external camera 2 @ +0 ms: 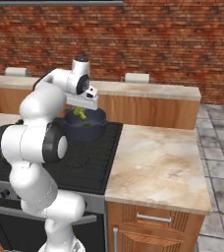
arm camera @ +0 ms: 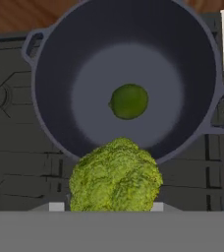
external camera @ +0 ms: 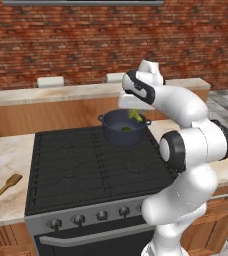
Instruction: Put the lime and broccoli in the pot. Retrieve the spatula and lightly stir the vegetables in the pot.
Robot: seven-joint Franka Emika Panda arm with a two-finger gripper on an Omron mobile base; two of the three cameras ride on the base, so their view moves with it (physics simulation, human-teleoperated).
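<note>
Red brick wall ran across the back of the kitchen, with a long wooden bar topped in pale stone in front of it. Nearer the camera a black stove sat between two stretches of marbled stone surface, its row of knobs along the front edge.

On the back right part of the stove stood the pot, dark and round, with short side handles. The lime lay on the bottom of the pot, close to its middle and apart from the walls.

The white arm reached forward over the stove, and its fingers hung just above the pot's opening. They were pinching the broccoli, which hung between them over the near rim of the pot, above the lime and not touching it. In the hand view the floret's bumpy green crown sat between the finger tips, with the pot and lime seen past it. From the right base view the broccoli showed as a small green shape below the hand, within the pot's rim.

The spatula lay on the stone surface to the left of the stove, well apart from the pot, its flat head pointing toward the stove.
</note>
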